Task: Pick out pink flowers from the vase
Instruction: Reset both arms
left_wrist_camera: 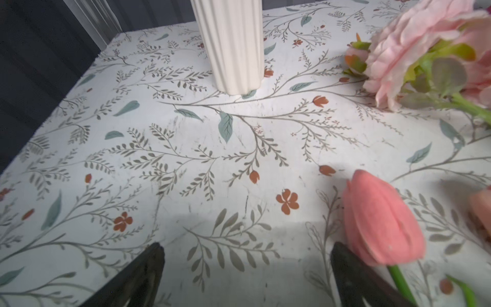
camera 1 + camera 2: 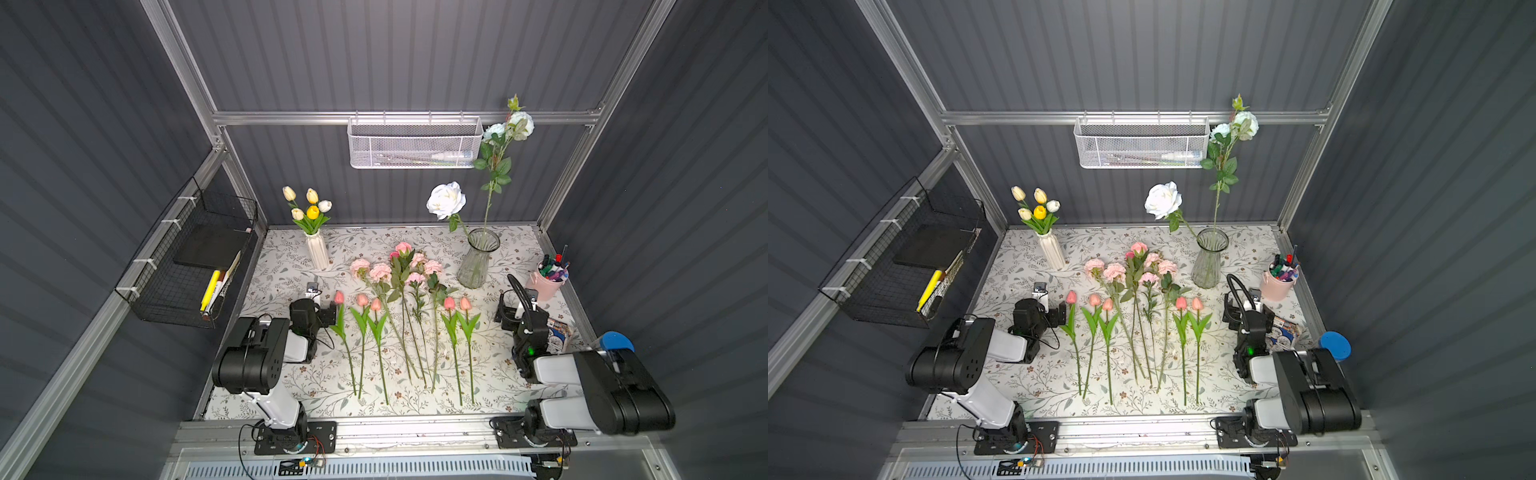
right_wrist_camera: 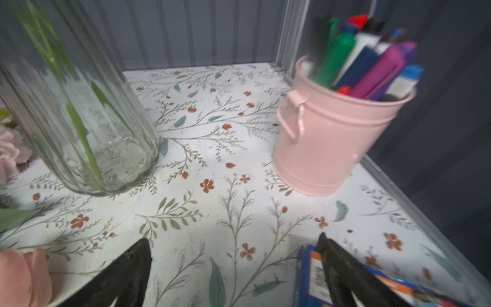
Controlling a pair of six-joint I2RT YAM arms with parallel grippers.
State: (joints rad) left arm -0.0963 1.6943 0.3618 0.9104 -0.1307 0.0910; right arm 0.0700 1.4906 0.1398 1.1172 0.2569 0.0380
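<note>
Pink flowers (image 2: pixel 380 272), green stems; table cover (image 2: pixel 324 386) white, grey-green sprig print (rust blossoms dotted through); ribbed vase (image 2: pixel 318 251) cream; glass vase (image 2: pixel 473 266) clear; bucket (image 2: pixel 542 289) pale pink

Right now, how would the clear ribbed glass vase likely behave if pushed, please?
The clear ribbed glass vase is probably rigid and breakable. Its white rose and tall pale blue roses rise far above the rim, so it may tip.

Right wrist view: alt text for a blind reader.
The right gripper hovers open and empty over the floral-print table. Ahead stand a ribbed glass vase holding green stems and a pink bucket of markers; a pink tulip lies nearby.
</note>
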